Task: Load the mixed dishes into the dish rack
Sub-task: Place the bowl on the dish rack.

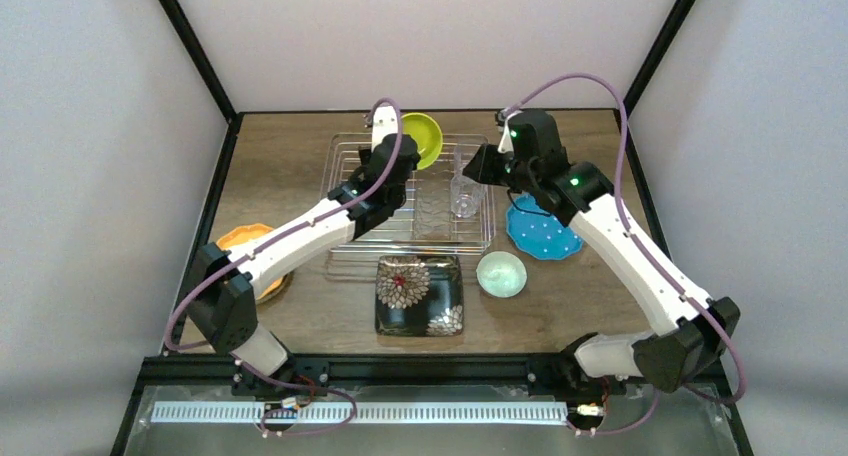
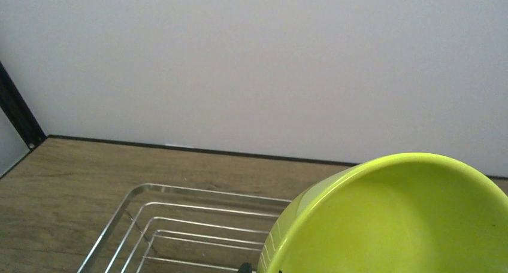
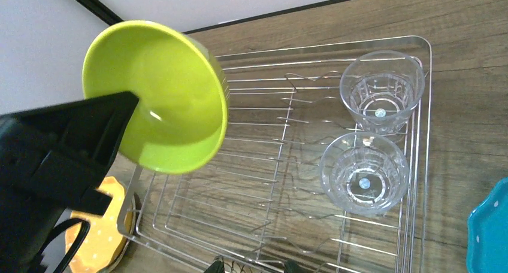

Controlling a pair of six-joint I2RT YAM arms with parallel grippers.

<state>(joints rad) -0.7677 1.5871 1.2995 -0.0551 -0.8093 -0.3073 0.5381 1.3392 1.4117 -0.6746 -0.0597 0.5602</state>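
Note:
My left gripper (image 1: 404,152) is shut on the rim of a yellow-green bowl (image 1: 423,138), which it holds tilted above the back middle of the dish rack (image 1: 345,176). The bowl (image 2: 395,225) fills the lower right of the left wrist view. Two clear glass cups (image 3: 381,93) (image 3: 363,173) stand upright along one side of the rack (image 3: 263,165). My right gripper (image 3: 253,267) hovers open over the rack beside the cups, with nothing between its fingertips. On the table lie a blue dotted plate (image 1: 543,231), a mint bowl (image 1: 501,274), a black floral plate (image 1: 419,294) and an orange plate (image 1: 247,238).
The orange plate lies partly under the left arm, left of the rack. The black floral plate sits just in front of the rack, the mint bowl to its right. Black frame posts and pale walls close in the wooden table (image 1: 290,146).

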